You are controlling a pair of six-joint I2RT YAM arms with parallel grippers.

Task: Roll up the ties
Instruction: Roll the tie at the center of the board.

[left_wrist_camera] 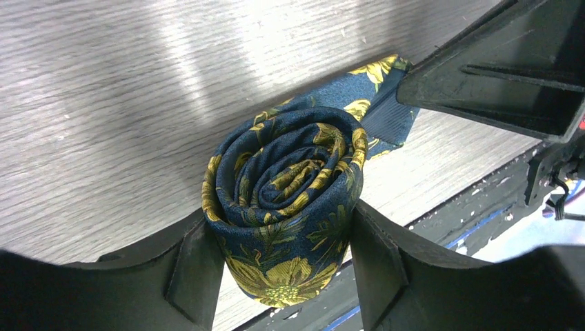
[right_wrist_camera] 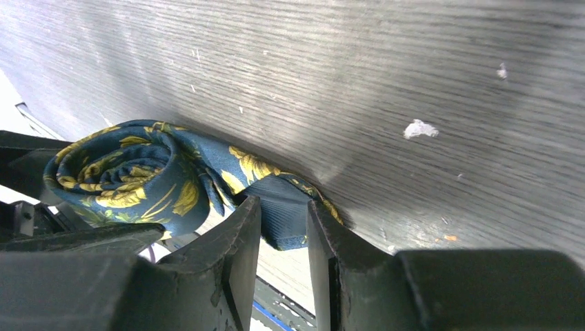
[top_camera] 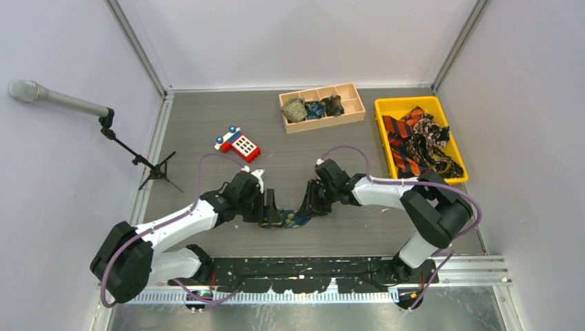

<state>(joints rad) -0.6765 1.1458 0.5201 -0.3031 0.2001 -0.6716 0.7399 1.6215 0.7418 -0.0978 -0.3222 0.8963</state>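
The navy flower tie (left_wrist_camera: 283, 200) lies on the bench (left_wrist_camera: 103, 103), a bit closer to the arms than the phone (top_camera: 237, 143). The left pincer (left_wrist_camera: 286, 265) is closing on its rolled-up part. The right pincer (right_wrist_camera: 283, 231) pinches its loose flat end.

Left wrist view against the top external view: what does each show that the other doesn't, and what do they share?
Left wrist only: the navy tie wound into a tight spiral, layers visible end-on. Top external only: wooden tray holding three rolled ties, yellow bin of loose ties, toy phone, microphone. Both: left gripper closing on the roll, right gripper at its tail.
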